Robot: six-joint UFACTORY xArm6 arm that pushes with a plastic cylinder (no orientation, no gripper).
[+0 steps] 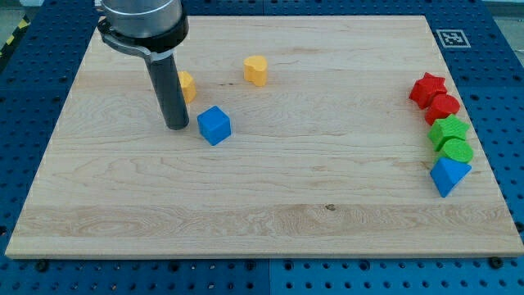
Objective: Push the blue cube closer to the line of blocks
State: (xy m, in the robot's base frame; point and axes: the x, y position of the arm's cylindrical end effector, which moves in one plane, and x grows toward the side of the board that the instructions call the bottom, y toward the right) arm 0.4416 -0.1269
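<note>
On or beside the wooden counter [270, 205], listed from the view's left to right:

Item 1. Dark rod, upright, hanging from a grey collar at the view's top left. My tip [177, 127] rests on the counter just to the view's left of the blue cube, apart from it by a narrow gap. No pincer is fitted to this arm, so nothing is opened, closed or held; the rod ends bare.

Item 2. Orange block [187, 86], partly hidden behind the rod, so its shape cannot be made out. It lies just above and to the view's right of my tip.

Item 3. Blue cube [214, 125], turned with one corner toward the view's bottom. It lies in the left half of the counter, well apart from the line of blocks on the right side.

Item 4. Yellow block [256, 70], heart-shaped, above and to the view's right of the blue cube, standing alone.

Item 5. Line of blocks along the counter's right edge, running top to bottom, each touching or just beside the next: red star [427, 88]; red block [444, 107], rounded; green star [448, 131]; green cylinder [457, 151]; blue block [448, 175], wedge-like or triangular, at the bottom.

Item 6. Black-and-white marker tag [449, 37], flat on the blue surface just outside the counter's top right corner.
</note>
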